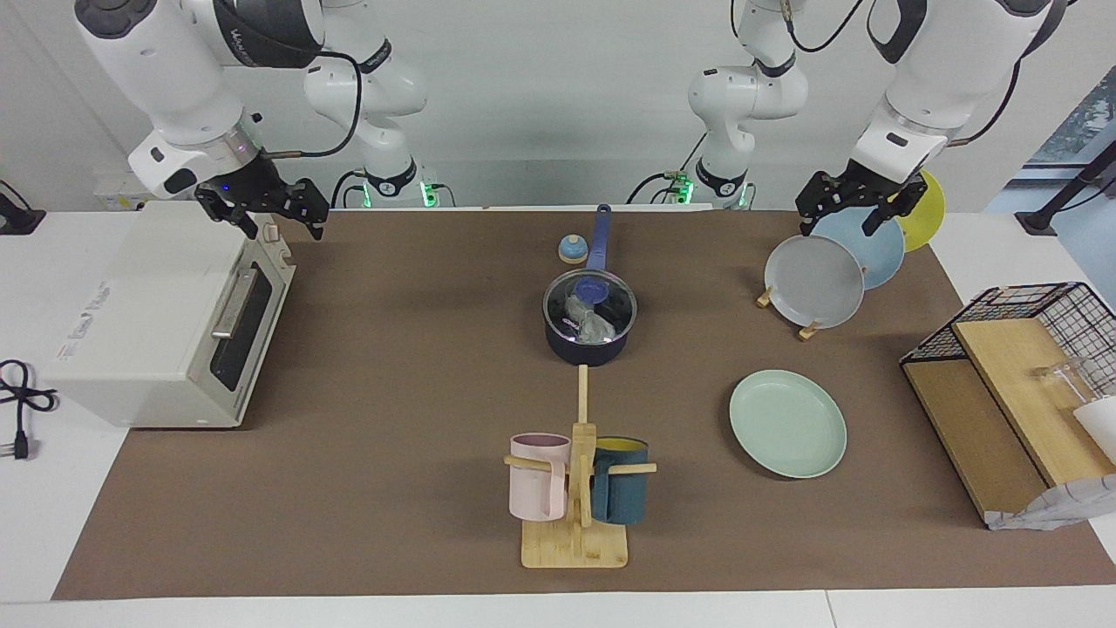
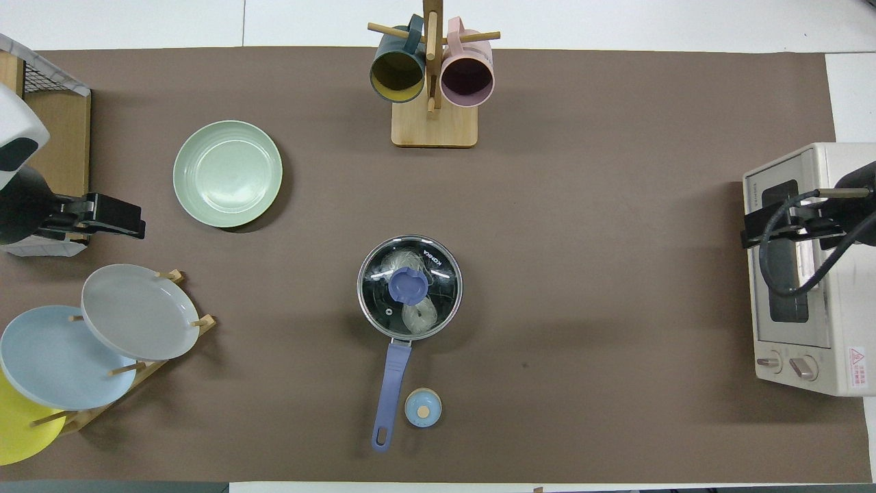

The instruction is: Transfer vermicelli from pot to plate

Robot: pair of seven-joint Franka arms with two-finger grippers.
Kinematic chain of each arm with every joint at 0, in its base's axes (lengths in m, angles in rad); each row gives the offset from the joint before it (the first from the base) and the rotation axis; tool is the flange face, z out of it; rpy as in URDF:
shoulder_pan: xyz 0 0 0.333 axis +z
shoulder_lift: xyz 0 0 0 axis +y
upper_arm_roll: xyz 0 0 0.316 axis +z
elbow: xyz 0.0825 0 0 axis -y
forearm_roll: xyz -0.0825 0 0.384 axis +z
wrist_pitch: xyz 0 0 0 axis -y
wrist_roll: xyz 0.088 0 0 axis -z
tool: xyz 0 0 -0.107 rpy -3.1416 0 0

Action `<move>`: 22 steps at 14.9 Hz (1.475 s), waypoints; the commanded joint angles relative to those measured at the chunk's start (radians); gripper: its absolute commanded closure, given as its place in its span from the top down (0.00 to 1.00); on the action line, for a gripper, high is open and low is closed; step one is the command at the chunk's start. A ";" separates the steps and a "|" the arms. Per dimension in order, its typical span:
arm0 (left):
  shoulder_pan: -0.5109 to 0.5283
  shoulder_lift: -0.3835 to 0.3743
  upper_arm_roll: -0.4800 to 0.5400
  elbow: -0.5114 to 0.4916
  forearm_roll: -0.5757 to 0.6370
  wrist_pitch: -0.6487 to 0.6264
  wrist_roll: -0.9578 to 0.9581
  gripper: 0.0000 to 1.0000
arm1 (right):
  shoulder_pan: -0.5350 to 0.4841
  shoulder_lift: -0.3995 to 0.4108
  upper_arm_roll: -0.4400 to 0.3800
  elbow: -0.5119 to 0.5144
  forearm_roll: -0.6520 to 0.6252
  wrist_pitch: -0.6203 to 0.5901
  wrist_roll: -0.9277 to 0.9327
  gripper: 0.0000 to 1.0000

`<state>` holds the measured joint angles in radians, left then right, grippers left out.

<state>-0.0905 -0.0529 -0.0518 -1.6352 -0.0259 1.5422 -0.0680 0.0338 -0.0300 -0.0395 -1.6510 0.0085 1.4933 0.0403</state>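
Toaster oven: right arm's end of tabletop, right pincer over it, open, empty.
Plate rack: left arm's end; left pincer over it, open, empty.
Plate: farther from robots than rack.
Pot: mid-tabletop, handle pointing toward robots; glass lid covers vermicelli.
Mug tree: farther than pot.

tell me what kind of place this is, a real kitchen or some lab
Most likely a robotics lab staged as a kitchen: a brown mat on a white table holds a lidded pot, a toaster oven, a plate rack and a mug tree, with two robot arms mounted at the table's edge.
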 commanded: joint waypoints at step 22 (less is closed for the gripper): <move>0.009 -0.011 -0.010 -0.015 0.014 0.015 -0.004 1.00 | 0.446 0.295 0.136 0.270 0.005 0.102 0.700 1.00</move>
<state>-0.0905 -0.0529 -0.0525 -1.6352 -0.0259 1.5428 -0.0683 0.4107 0.1400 0.1000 -1.4949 0.0391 1.5806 0.6249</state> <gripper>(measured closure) 0.000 0.000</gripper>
